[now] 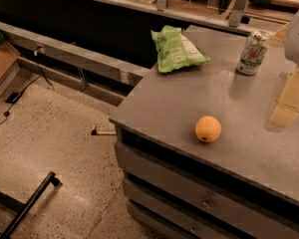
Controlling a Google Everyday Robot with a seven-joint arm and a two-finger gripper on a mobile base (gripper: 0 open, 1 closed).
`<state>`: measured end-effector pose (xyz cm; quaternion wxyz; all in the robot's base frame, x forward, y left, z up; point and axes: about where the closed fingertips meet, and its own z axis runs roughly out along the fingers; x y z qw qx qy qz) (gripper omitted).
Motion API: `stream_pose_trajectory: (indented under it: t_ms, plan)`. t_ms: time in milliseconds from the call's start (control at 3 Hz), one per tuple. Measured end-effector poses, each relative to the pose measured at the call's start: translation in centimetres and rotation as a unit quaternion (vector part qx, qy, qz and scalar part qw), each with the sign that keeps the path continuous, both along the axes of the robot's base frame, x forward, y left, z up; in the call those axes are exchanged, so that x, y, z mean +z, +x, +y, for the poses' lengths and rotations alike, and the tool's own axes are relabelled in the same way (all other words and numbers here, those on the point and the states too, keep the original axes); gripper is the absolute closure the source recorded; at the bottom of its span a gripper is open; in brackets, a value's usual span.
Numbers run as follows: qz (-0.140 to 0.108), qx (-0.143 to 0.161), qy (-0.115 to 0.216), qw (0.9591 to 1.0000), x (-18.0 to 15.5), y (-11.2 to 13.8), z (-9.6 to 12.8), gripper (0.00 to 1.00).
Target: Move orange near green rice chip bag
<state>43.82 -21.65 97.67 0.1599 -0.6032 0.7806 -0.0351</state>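
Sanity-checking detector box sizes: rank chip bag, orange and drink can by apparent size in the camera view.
1. green rice chip bag, clearly largest.
2. white-and-green drink can, though it sits farther back.
3. orange.
The gripper hangs at the right edge, over the countertop, apart from all three.

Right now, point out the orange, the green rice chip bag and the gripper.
orange (208, 129), camera view, middle of the fruit.
green rice chip bag (178, 49), camera view, centre of its crinkled front.
gripper (285, 108), camera view, its pale tip at the right edge.
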Motion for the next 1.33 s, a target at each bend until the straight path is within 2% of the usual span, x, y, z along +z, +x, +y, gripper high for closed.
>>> stream_pose_trajectory:
  t_ms: [667,1000,1333]
  plan:
    - [0.002,0.004,-0.002,1.0,-0.7,0.5,0.7,0.0]
    - [0.013,0.008,-0.005,0.9999,-2.5,1.5,1.7,0.0]
    - [0.048,0.012,0.005,0.9988,-6.7,2.5,2.8,0.0]
